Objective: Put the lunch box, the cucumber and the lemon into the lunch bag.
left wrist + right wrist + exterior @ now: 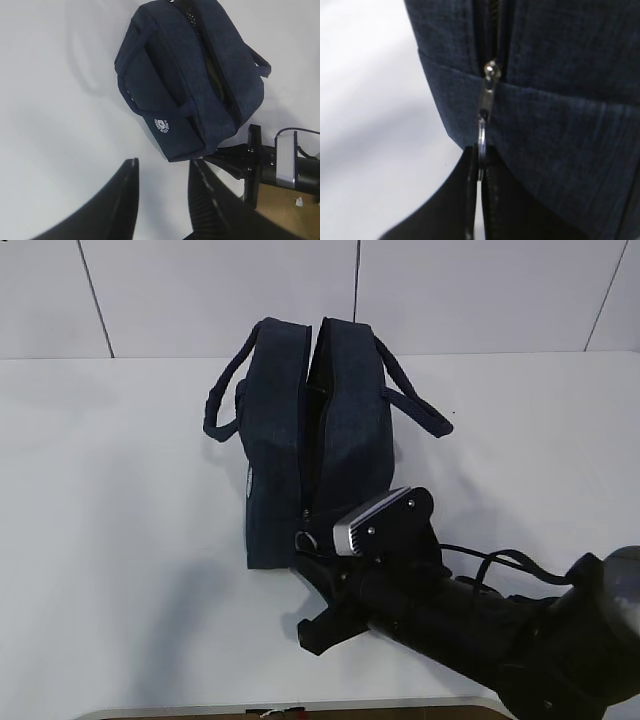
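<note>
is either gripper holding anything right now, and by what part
The right gripper is shut on the lunch bag, pinching the metal ring pull of its zipper. The left gripper holds nothing.

- Looks like a lab or test room: bare white table (110,540), plain white panelled wall (220,290).
- Black robot arm (470,625) with trailing cable.

lunch bag (315,430) upright on white tabletop (110,500), zipper slit partly open along top, both loop handles splayed outward; right tool (312,545) at bag's near end by the metal ring pull (305,539), jaw state not visible
</note>
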